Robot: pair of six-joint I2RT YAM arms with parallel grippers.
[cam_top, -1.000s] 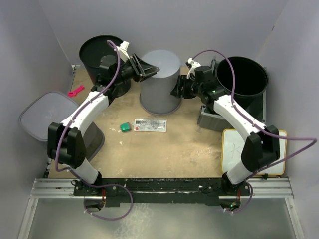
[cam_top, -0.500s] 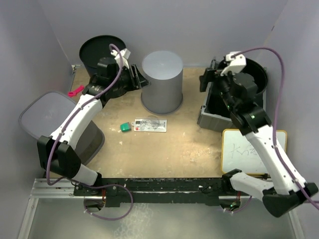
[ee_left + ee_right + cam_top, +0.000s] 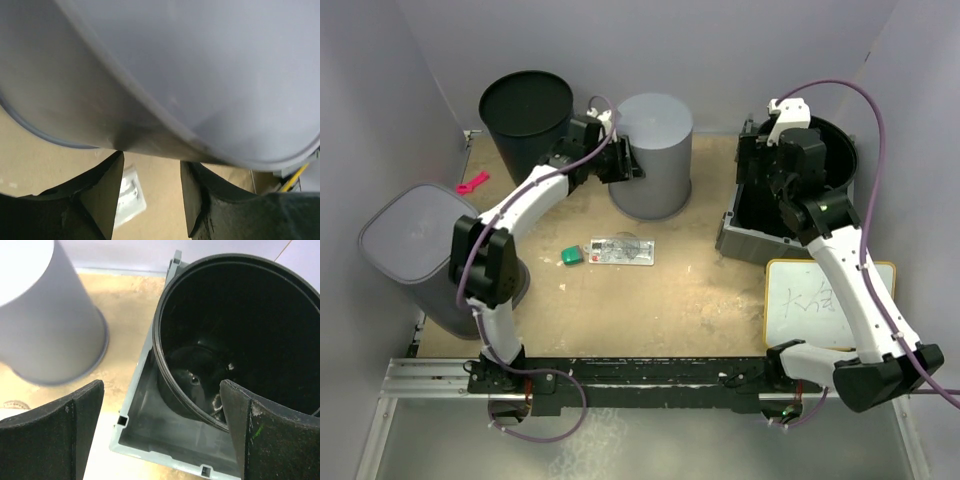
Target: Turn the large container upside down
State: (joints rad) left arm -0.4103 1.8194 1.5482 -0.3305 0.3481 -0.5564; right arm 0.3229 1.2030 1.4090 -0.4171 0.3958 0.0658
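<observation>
- The large container (image 3: 655, 160) stands at the back middle of the counter (image 3: 700, 290), grey, with its closed flat end up and its wider rim down on the surface.
- The left pincer (image 3: 151, 170) is at the container's left side, about halfway up the wall. Its fingers (image 3: 102, 200) are spread, and only the counter and a corner of a clear packet show in the gap. The wrist view does not settle whether the tips touch the wall.
- The right pincer (image 3: 160, 390) is well apart from the container, up over a black bucket (image 3: 240, 330). It is spread wide and holds nothing.
- That bucket sits mouth up in a grey crate (image 3: 745, 235) at the right of the counter.
- A whiteboard (image 3: 828, 300) with scribbles lies just in front of the crate.
- In front of the container lie the clear plastic packet (image 3: 622, 250) and, just to its left, a small green object (image 3: 571, 256).
- A second black bucket (image 3: 527, 105) stands mouth up at the back left, near the left arm.
- A grey lidded bin (image 3: 415, 235) is at the left edge, with a small pink object (image 3: 472, 182) behind it.
</observation>
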